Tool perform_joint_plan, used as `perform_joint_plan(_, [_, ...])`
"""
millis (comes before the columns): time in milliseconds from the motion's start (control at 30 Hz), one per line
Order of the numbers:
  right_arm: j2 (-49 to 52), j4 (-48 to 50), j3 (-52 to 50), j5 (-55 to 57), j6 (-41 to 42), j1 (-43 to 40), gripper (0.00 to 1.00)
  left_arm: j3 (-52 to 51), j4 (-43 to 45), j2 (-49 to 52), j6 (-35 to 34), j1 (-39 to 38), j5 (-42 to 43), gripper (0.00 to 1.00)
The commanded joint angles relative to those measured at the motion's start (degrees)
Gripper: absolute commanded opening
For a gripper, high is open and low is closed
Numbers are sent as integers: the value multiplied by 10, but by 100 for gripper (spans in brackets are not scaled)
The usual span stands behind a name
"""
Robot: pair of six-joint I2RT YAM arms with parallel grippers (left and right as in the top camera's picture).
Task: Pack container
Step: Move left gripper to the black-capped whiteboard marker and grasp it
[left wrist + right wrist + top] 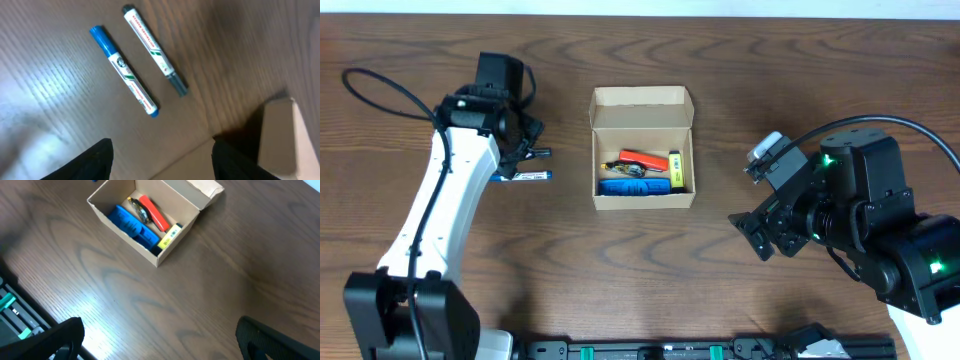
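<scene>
Container (642,200) lid-open, part-filled, well ahead of right gripper (159,330), off beside left gripper (161,146). Right spread wide, left part open, both empty. Judged light, thin-walled, crushable; grip gently across outer walls.

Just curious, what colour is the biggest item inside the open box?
The biggest item is blue, clearest in the right wrist view.
</scene>
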Motion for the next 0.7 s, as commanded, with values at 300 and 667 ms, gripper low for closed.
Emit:
perform_joint_plan(300, [-1, -1, -1, 0, 2, -5, 99, -23, 55, 101, -86, 10, 41, 64])
perform_joint_plan(667, [-1, -1, -1, 0, 2, -5, 99, -22, 115, 165, -99, 34, 55, 61])
